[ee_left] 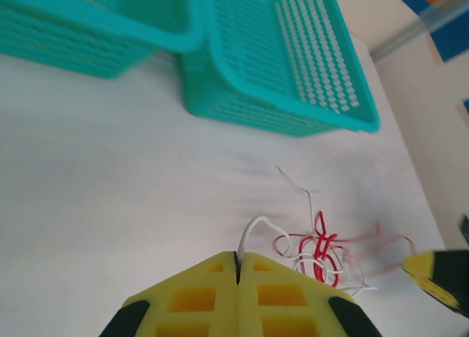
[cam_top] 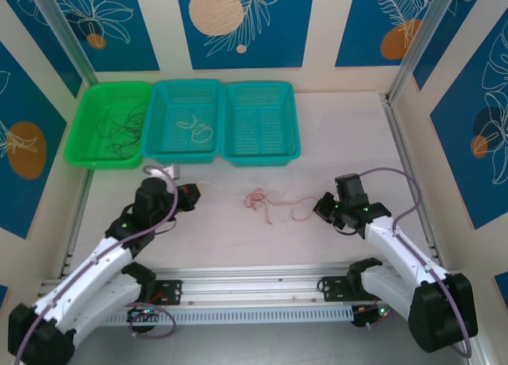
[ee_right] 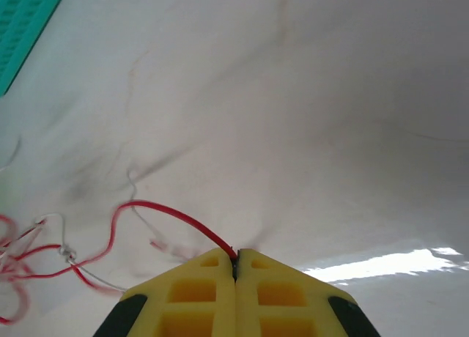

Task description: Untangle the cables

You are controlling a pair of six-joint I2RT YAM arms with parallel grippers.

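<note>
1. left arm (cam_top: pixel 103 258): comes fwd from near-left base, elbow bent, wrist turned inward to the right. left gripper (cam_top: pixel 193 195) sits well above the surface (cam_top: pixel 349 143), left of the tangle.
2. left gripper's yellow fingers (ee_left: pixel 198 293) are pressed together, clamped on a white cable (ee_left: pixel 255 224). It loops out of the tip twd the tangle.
3. right arm (cam_top: pixel 397 242): comes from near-right base, forearm slants up-left, wrist turned inward to the left. right gripper (cam_top: pixel 321 207) is low at the tangle's right end.
4. right gripper is pinched closed on a red cable (ee_right: pixel 168 212), which arcs left along the surface.
5. tangle (cam_top: pixel 259 198): red + whitish cables in a loose knot, lying on the surface btwn the two grippers, on the near side of the baskets and well apart from them.
6. Back row, L to R: green basket (cam_top: pixel 119 85) w/ dark cables (cam_top: pixel 119 131), mid teal basket (cam_top: pixel 186 83) w/ cream cables (cam_top: pixel 197 128), right teal basket (cam_top: pixel 258 85). The three baskets sit side by side, touching.
</note>
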